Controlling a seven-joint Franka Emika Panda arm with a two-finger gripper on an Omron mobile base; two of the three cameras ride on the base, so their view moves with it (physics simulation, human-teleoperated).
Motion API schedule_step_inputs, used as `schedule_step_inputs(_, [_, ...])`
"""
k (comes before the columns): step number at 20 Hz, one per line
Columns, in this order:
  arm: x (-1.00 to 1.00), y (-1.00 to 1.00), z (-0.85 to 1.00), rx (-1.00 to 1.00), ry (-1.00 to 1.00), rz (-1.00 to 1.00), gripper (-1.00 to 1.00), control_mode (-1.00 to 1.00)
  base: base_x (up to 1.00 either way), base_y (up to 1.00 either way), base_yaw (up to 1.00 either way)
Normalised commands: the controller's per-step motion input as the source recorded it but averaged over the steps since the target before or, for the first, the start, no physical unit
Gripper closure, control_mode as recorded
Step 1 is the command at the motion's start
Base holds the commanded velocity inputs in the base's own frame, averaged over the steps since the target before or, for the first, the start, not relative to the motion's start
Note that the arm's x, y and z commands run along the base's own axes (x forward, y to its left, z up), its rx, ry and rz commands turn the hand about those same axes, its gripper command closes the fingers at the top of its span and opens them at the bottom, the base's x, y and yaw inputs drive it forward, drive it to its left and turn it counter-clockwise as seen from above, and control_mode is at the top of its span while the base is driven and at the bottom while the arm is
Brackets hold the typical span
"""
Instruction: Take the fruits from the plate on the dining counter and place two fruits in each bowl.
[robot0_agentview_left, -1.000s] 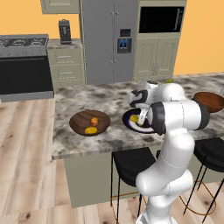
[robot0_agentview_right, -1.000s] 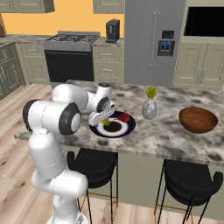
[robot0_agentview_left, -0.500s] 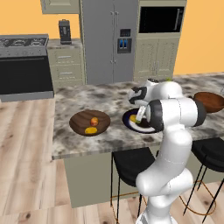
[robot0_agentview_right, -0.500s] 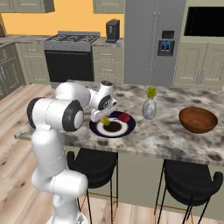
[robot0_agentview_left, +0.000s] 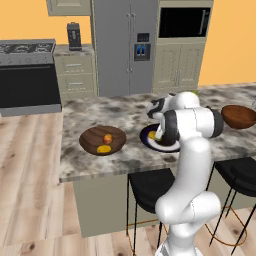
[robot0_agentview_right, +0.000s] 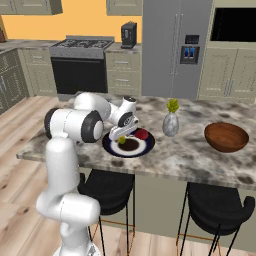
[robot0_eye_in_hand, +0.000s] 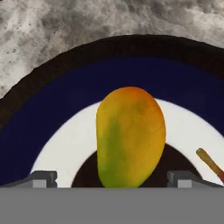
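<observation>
Gripper: your gripper (robot0_agentview_right: 121, 136) hangs low over the plate's left half; in the hand view both fingertips (robot0_eye_in_hand: 41, 178) stand spread, one on each side of the yellow-green fruit, and you cannot tell whether they touch it.
Yellow-green fruit: in the hand view you see the yellow-green fruit (robot0_eye_in_hand: 130, 137) as a smooth oval, yellow with a green streak down its left side and an orange-red blush at the far end; it lies across the plate's white ring and brown centre.
Plate: the plate (robot0_agentview_right: 145, 148) sits near the counter's front edge, dark blue rim, white ring, brown centre; in the right base view your arm covers its left edge.
Red fruit: the red fruit (robot0_agentview_right: 142, 134) rests on the plate's far right part, just beside your gripper; a thin brown stem pokes in at the right edge of the hand view.
Left bowl: the left wooden bowl (robot0_agentview_left: 90, 142) already holds the orange fruit (robot0_agentview_left: 107, 138) and, nearer the front, the yellow fruit (robot0_agentview_left: 104, 149), close together; bare marble lies all round it.
Counter edge: the dining counter (robot0_agentview_right: 190, 161) has a strip of open marble between plate and front edge, with black stools (robot0_agentview_right: 218, 208) tucked under it.
Right side: the grey vase (robot0_agentview_right: 170, 124) with its yellow-green sprig stands just right of the plate, a little farther back; bare marble separates it from the right wooden bowl (robot0_agentview_right: 226, 137).
Far: beyond the counter you have open wood floor, then the stove (robot0_agentview_right: 83, 65) and refrigerator (robot0_agentview_right: 175, 47).
</observation>
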Motion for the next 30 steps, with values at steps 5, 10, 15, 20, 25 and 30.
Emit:
schedule_step_inputs(5, [0.19,0.03,-0.02,0.0,0.0,-0.02,-1.0,-1.0,0.0,0.0,0.0])
schedule_step_inputs(10, [0.0,0.15,-0.08,0.0,0.0,0.0,-1.0,-1.0,0.0,0.0,0.0])
schedule_step_inputs(15, [0.0,0.03,-0.28,0.0,0.0,0.0,-1.0,-1.0,0.0,0.0,0.0])
schedule_step_inputs(20, [0.0,0.0,-0.19,0.0,0.0,0.0,1.0,-1.0,0.0,0.0,0.0])
schedule_step_inputs(25, [-0.06,0.0,0.49,0.01,0.0,-0.04,1.0,-1.0,0.0,0.0,0.0])
schedule_step_inputs(30, [-0.55,0.0,0.99,0.02,0.0,-0.14,1.0,-1.0,0.0,0.0,0.0])
